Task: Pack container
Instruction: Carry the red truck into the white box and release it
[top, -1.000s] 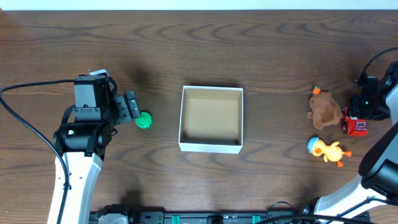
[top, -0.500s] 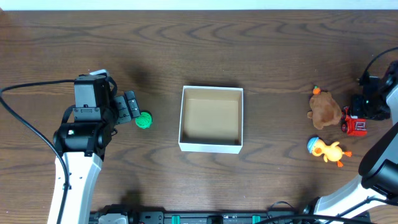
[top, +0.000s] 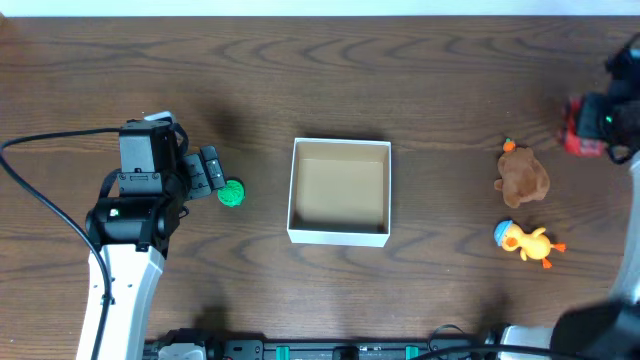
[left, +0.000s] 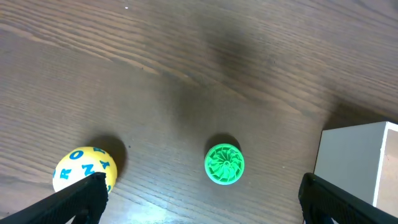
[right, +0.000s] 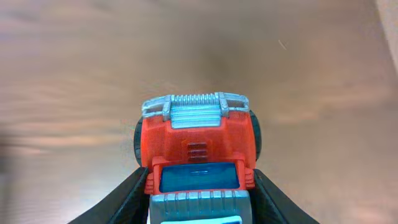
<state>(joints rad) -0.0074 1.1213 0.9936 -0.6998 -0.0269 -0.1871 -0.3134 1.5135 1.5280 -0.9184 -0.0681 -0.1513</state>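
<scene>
**A:** From overhead, our right gripper (top: 598, 124) is clamped on the red truck (top: 577, 128) at the far right edge. The container (top: 338, 237) sits mid-table, well to its left.

**B:** The brown plush (top: 523, 176) and yellow duck (top: 524, 241) lie between them, so we'd carry over those. Our left gripper (top: 212, 172) is nearer the container, jaws apart beside the green ball (top: 231, 193).

**A:** On our left wrist, that ball lies ahead between our spread fingers (left: 74, 199). A yellow lettered ball (left: 84, 169) is just beside one tip, and the container's corner is at right.

**B:** On our right wrist, the truck's length runs out along our fingers. The container isn't in sight.
</scene>
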